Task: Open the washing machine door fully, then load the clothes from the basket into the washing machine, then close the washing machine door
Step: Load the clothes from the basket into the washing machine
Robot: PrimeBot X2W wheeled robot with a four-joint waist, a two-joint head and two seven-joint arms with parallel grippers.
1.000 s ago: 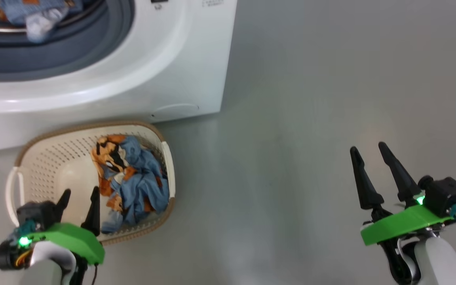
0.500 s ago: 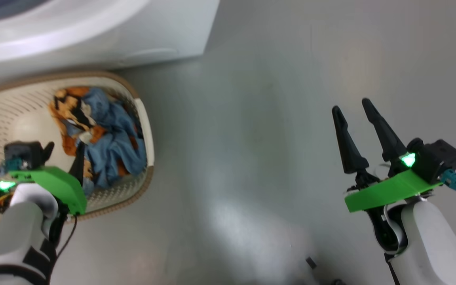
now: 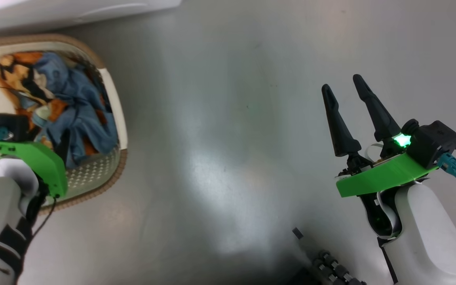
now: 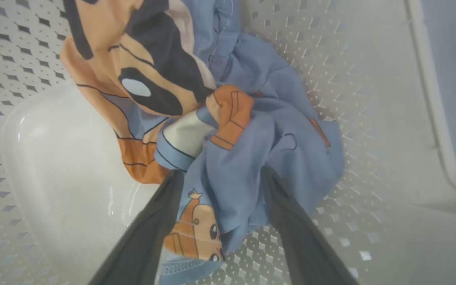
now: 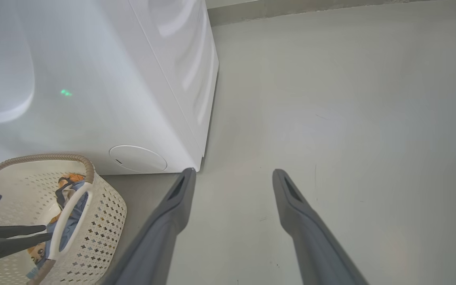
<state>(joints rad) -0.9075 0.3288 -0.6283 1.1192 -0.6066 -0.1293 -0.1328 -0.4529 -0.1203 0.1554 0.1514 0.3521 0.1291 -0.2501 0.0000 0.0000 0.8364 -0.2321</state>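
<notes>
The cream basket (image 3: pixel 111 99) stands on the floor at the left, below the white washing machine (image 3: pixel 73 12). In it lie the blue clothes (image 3: pixel 59 99) printed with orange and black faces. My left gripper (image 3: pixel 50 136) reaches down into the basket. Its wrist view shows it open (image 4: pixel 222 174), one finger on each side of a fold of the clothes (image 4: pixel 228 134), near the basket wall (image 4: pixel 370 99). My right gripper (image 3: pixel 341 84) hangs open and empty over bare floor at the right, also open in its own view (image 5: pixel 234 173). The washing machine door is out of view.
The right wrist view shows the washing machine (image 5: pixel 93 79) front with its round flap (image 5: pixel 137 158), the basket (image 5: pixel 105 209) just before it and the left gripper (image 5: pixel 46 233) inside. Grey floor stretches right of the machine. Dark parts of my base (image 3: pixel 331 265) sit at the bottom.
The head camera has tilted down, so machine and basket slid up and left. My left gripper has sunk deeper into the basket, onto the clothes. The right gripper stays open.
</notes>
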